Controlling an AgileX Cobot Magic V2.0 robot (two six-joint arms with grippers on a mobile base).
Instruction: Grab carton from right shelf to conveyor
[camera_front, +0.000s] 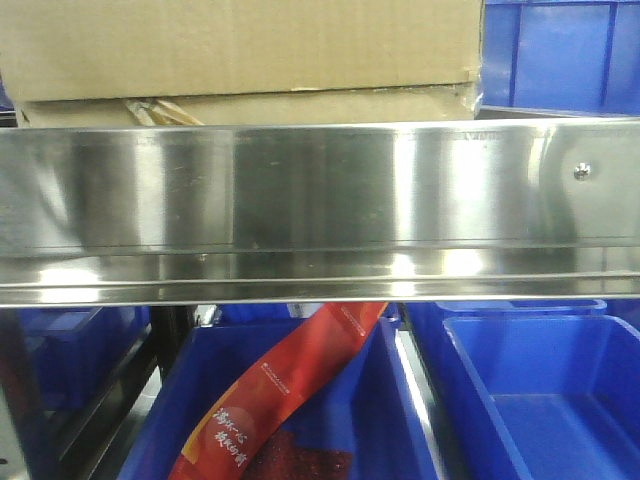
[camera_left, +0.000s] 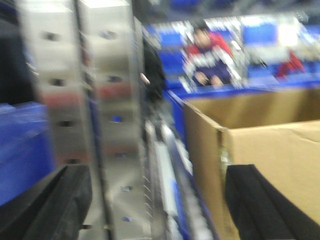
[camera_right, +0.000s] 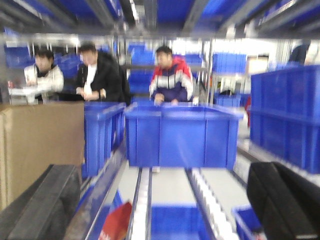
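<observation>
Left gripper (camera_left: 160, 172) gapes wide at the carton (camera_left: 272, 150), lower right; right gripper (camera_right: 162, 170) gapes empty too. One-sided grab could snag it on the shelf rail (camera_front: 320, 190).

The right shelf (camera_front: 320, 200) is made of shiny metal, like a mirror. Its wide front rail has one small screw (camera_front: 582, 171) near the right end. The carton (camera_front: 240, 50) sits on the shelf, just behind the rail. A blue bin (camera_front: 560, 55) sits on the same shelf, right beside the carton. Below the rail, more blue bins (camera_front: 540, 400) sit on a lower level.
</observation>
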